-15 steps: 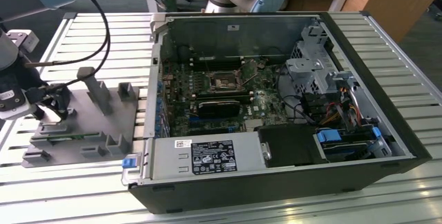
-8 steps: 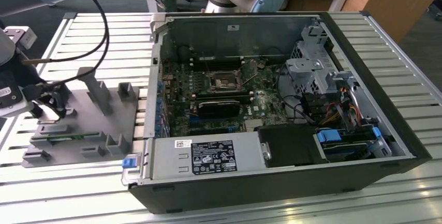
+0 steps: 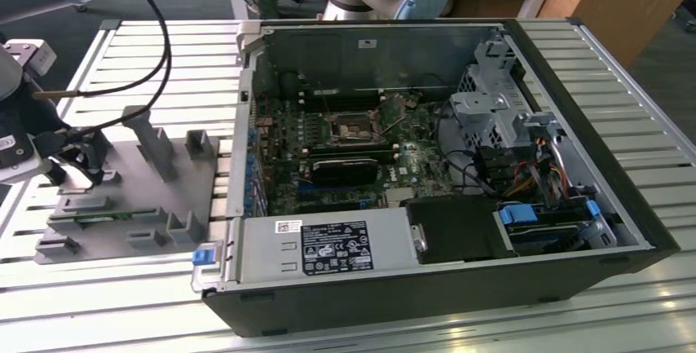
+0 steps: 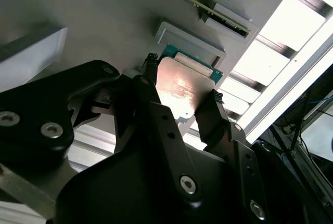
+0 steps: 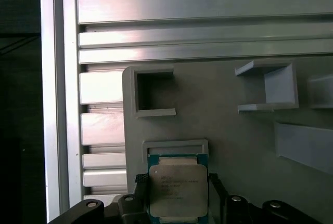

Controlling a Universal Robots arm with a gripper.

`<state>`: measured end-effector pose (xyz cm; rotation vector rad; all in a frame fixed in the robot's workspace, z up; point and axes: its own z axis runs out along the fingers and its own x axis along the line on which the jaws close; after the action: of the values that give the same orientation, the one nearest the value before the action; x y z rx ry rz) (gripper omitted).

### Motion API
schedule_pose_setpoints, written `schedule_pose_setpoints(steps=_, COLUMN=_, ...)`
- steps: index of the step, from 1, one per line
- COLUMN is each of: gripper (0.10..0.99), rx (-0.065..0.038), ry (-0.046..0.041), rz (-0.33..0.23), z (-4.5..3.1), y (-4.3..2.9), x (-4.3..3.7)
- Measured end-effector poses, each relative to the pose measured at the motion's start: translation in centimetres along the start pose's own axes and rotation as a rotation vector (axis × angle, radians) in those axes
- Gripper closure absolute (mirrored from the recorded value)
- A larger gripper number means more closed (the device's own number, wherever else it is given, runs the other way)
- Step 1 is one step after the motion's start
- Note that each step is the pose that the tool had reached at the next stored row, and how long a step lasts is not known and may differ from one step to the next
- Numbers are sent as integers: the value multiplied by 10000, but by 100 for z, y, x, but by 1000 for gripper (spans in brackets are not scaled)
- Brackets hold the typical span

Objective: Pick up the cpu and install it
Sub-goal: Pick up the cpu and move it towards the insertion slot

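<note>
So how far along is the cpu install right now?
Early. Nothing looks installed. The gripper is at the cpu, which lies in its pocket on the grey fixture plate. It is not yet lifted or carried to the open computer case.

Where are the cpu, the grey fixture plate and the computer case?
cpu [image 5: 178, 190]: first wrist view, middle of its metal top.
fixture plate [image 3: 130, 194]: exterior view, bare flat part between its posts.
computer case [image 3: 435, 296]: exterior view, black outer side wall.
</note>
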<state>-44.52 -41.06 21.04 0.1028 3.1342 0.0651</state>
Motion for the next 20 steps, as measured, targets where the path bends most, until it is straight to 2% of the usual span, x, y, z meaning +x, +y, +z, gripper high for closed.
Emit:
schedule_pose_setpoints(steps=10, gripper=545, rx=0, ry=1, rz=-3, z=-41, y=2, x=0)
schedule_pose_setpoints(steps=20, gripper=545, rx=0, ry=0, rz=-3, z=-144, y=6, x=0)
